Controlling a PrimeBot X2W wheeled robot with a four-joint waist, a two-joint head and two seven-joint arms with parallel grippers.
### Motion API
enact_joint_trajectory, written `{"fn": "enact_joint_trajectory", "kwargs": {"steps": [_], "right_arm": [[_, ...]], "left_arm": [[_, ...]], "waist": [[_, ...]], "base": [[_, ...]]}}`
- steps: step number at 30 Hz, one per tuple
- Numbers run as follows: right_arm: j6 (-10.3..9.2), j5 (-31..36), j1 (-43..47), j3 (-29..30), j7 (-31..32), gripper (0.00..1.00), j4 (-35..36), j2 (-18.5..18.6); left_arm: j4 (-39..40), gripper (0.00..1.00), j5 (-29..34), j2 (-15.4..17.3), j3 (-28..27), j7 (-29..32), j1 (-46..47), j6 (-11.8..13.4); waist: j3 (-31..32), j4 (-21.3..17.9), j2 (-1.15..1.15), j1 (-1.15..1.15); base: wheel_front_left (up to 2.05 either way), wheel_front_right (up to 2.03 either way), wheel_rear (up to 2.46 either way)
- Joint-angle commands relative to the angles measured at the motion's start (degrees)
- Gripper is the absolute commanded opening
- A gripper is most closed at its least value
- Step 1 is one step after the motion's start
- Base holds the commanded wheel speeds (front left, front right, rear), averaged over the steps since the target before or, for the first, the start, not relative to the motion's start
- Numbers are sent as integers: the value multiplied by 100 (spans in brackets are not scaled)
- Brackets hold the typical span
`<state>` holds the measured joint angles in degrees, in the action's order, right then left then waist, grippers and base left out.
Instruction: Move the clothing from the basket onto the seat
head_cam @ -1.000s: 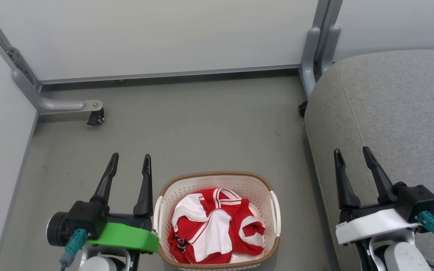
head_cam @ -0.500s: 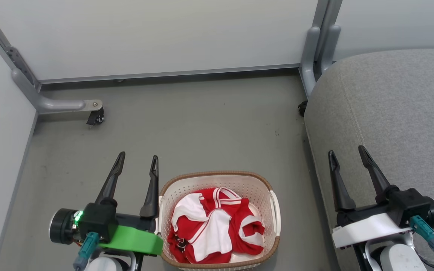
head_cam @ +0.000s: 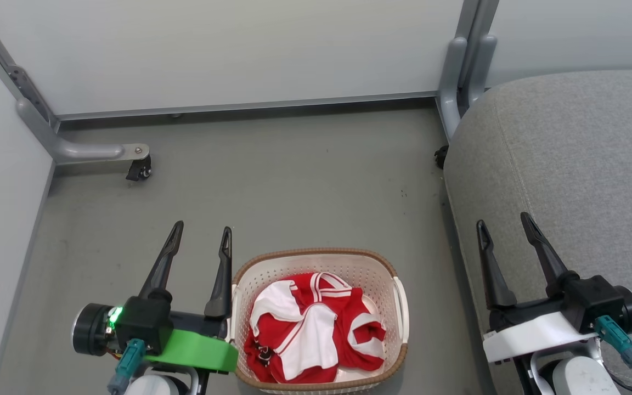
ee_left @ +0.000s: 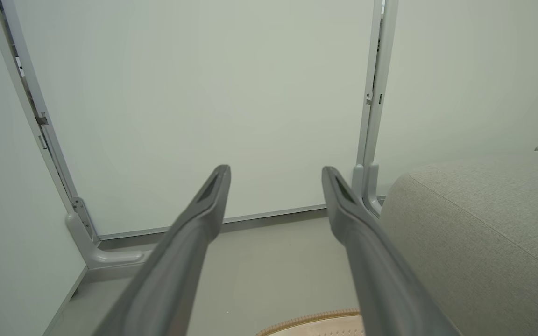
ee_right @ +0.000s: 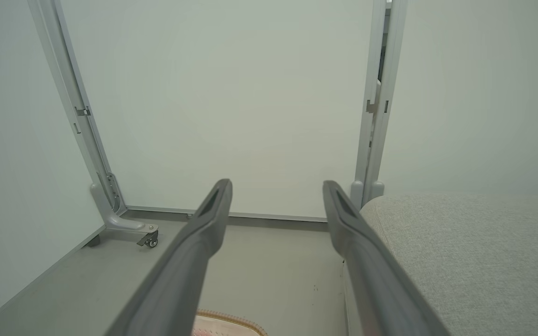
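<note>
The red and white clothing [head_cam: 311, 329] lies crumpled inside the cream basket [head_cam: 316, 261], which stands on the floor at the bottom centre of the head view. The basket's brown rim [ee_left: 311, 321] peeks in at the bottom of the left wrist view, and its rim [ee_right: 231, 321] also shows in the right wrist view. My left gripper [head_cam: 202, 229] is open just left of the basket, empty. Open too and empty, my right gripper [head_cam: 502, 222] hovers over the left part of the grey seat [head_cam: 579, 159] on the right.
White partition panels [head_cam: 228, 49] on grey metal frames close off the back and left. A caster foot [head_cam: 137, 167] juts out at the back left, and another post base [head_cam: 453, 109] stands beside the seat. Grey floor [head_cam: 294, 186] lies beyond the basket.
My left gripper has shifted slightly right toward the basket. The right gripper has edged left and a little forward. Basket and clothing have not moved.
</note>
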<state>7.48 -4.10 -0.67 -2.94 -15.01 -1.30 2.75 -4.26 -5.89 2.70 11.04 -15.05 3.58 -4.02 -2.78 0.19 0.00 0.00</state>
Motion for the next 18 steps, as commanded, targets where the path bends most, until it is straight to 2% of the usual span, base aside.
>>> {"fn": "enact_joint_trajectory", "kwargs": {"steps": [1,10,18], "right_arm": [[2,-22,31,-6,-26,100,-4,24],[2,-26,-111,24,-26,100,52,24],[2,-250,-599,305,-23,100,137,21]], "left_arm": [[-12,100,7,34,-11,-19,18,34],[-152,100,-91,34,90,-13,103,-88],[-687,100,-6,33,352,-12,791,-101]], "waist": [[-2,-1,0,0],[-260,-71,0,0],[-1312,-174,0,0]], "base": [[0,0,0],[0,0,0],[0,0,0]]}}
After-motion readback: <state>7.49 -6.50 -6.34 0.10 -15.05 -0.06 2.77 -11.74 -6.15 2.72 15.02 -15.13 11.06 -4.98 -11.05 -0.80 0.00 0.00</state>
